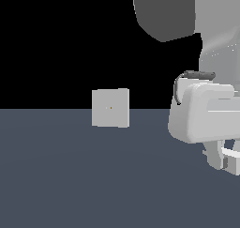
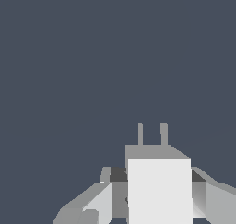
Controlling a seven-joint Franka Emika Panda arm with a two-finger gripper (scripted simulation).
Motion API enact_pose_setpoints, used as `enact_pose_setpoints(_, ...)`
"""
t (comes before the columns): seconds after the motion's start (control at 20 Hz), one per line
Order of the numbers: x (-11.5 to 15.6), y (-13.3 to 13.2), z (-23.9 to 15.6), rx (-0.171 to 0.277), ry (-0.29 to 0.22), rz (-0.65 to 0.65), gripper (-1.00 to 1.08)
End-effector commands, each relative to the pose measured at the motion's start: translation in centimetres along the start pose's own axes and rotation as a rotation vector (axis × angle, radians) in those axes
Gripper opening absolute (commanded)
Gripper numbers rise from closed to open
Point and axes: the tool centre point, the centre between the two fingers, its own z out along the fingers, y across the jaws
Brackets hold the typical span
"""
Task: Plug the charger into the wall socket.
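Two thin prongs stand out from the far end of the charger [image 2: 159, 186], which in the wrist view sits squarely between the fingers [image 2: 99, 204] of the claw [image 2: 159, 197]; the fingers flank its two sides closely, so the claw is closed on the pale block and holds it, prongs pointing away from the wrist over bare dark grey-blue worktop [image 2: 92, 71]. In the exterior view the white arm fills the exterior view's right side, with a dark cable looped over the wrist housing, and the claw [image 1: 225, 163] hangs low at the frame's edge just above the worktop [image 1: 70, 175]; the charger itself can be only partly made out there, as the claw is partly cut off by the border. The socket [image 1: 110, 108] stands upright on the worktop, a flat pale grey square with a tiny yellowish dot at its centre, well apart from the claw and toward the exterior view's left of it. Its face is turned toward the camera, with a thin side edge showing on the exterior view's right. Nothing sits in the socket; the charger is held apart from it.
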Motion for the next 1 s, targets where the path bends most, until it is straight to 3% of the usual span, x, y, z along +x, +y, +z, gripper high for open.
enact_pose_setpoints(0.0, 0.3, -1.0, -0.4, -0.001, 0.001, 0.025, -1.0)
enact_pose_setpoints(0.95, 4.9, -10.8, -3.9, -0.014, 0.002, 0.291, -1.0)
